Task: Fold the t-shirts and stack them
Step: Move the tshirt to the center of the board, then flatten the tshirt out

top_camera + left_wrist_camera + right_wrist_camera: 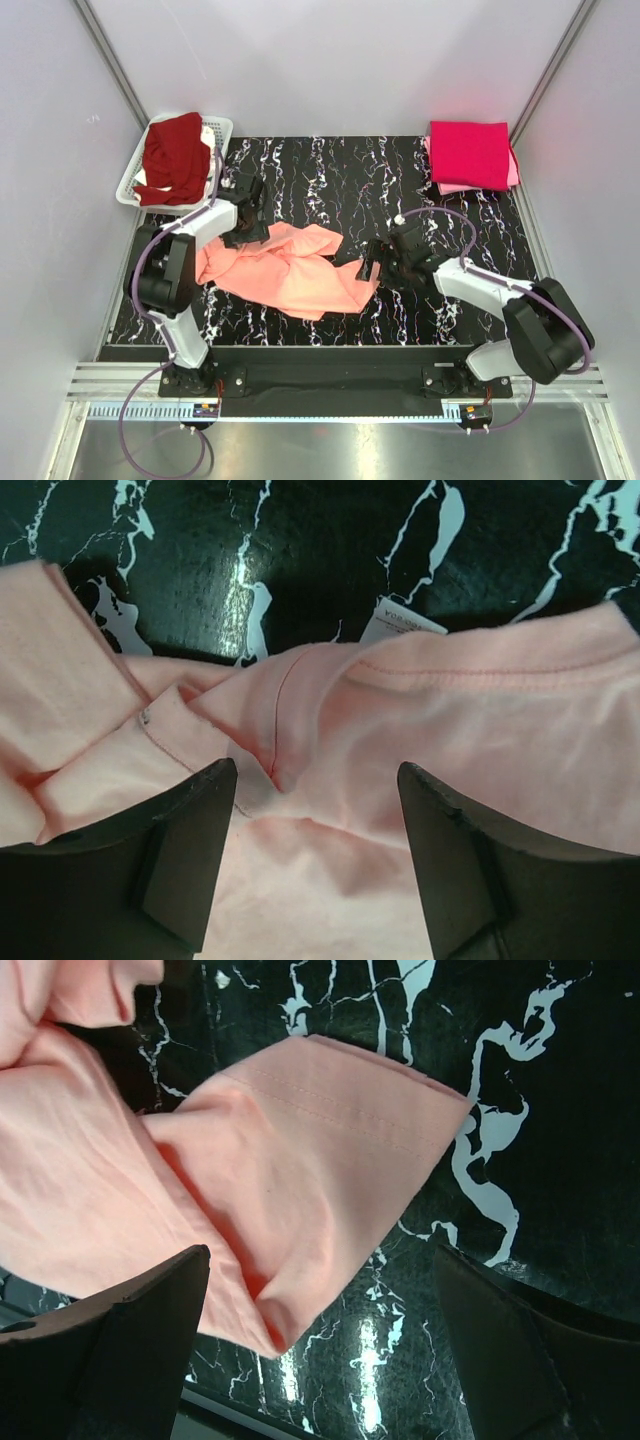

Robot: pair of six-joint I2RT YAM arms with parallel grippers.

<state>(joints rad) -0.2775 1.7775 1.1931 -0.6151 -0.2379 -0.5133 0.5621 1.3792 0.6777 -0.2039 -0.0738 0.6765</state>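
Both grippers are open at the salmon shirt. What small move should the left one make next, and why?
Probably lower the left gripper and close it on the cloth by the neck seam. Its jaws stand open over that seam of the salmon shirt, which lies crumpled on the table, so a grip there should let it pull the shirt flat.

The pink shirt (514, 172) lies mostly hidden under the crimson shirt (468, 152), and the white label (395, 620) is too blurred to read.
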